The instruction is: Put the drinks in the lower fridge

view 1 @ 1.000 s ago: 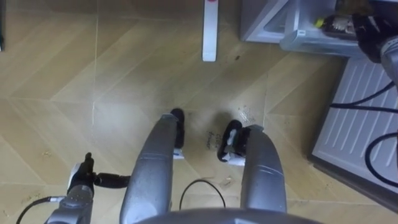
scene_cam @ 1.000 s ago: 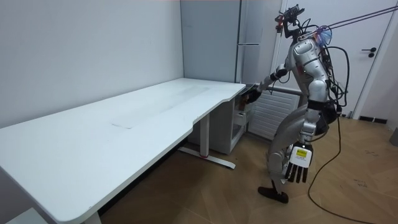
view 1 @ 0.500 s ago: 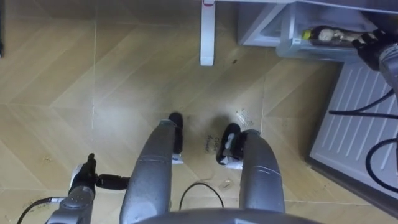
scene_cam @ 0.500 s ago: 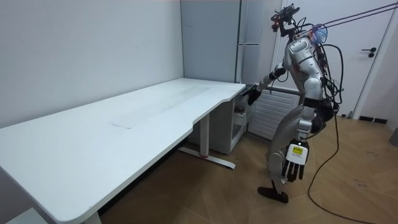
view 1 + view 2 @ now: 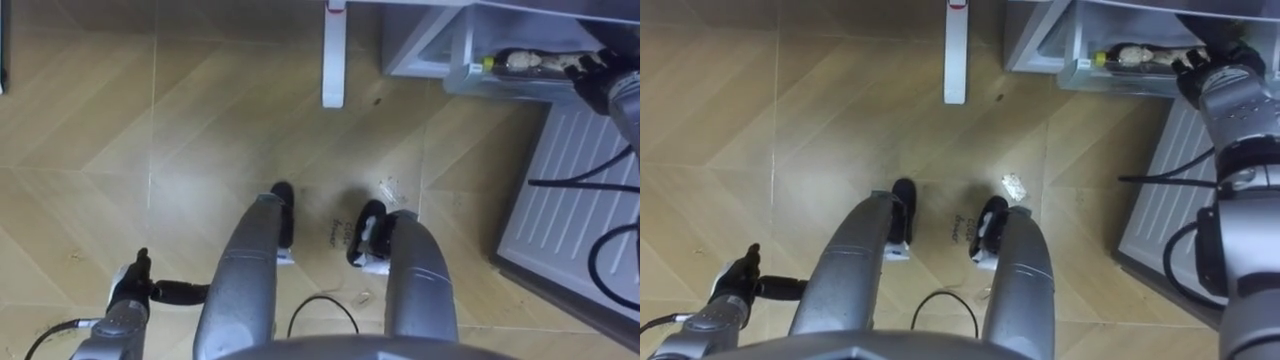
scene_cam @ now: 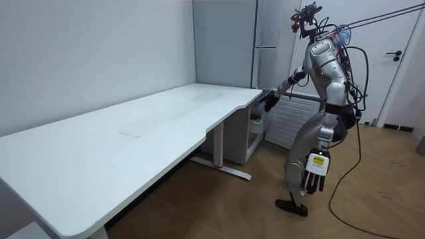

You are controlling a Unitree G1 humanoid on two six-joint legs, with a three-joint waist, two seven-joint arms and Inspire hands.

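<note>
1. Head camera, right arm: my robot's right hand (image 5: pixel 1212 72) reaches up and out to the open lower fridge (image 5: pixel 1032 40), dark fingers open beside the base of a bottle (image 5: pixel 1135 56). The bottle lies on its side, yellow cap pointing left, inside a clear bin (image 5: pixel 1110 82) at the fridge's mouth.

2. Head camera, left arm: the left hand (image 5: pixel 738 278) hangs low beside the left thigh, fingers loose and holding nothing.

3. Head camera, surroundings: below me is a pale wooden floor (image 5: pixel 790 150) laid in herringbone. The white foot of a desk leg (image 5: pixel 954 60) lies just left of the fridge, and a white ribbed panel (image 5: pixel 1150 222) runs down the right side under the outstretched arm.

4. Room view, pose: the robot stands upright on the wood floor at the end of a long white desk (image 6: pixel 133 133), its right arm stretched toward the room view's left at desk height. The left arm hangs straight down, fingers relaxed.

5. Room view, room: a tall grey fridge (image 6: pixel 265 26) rises behind the desk's end, with a white door (image 6: pixel 398 73) at the room view's right.
</note>
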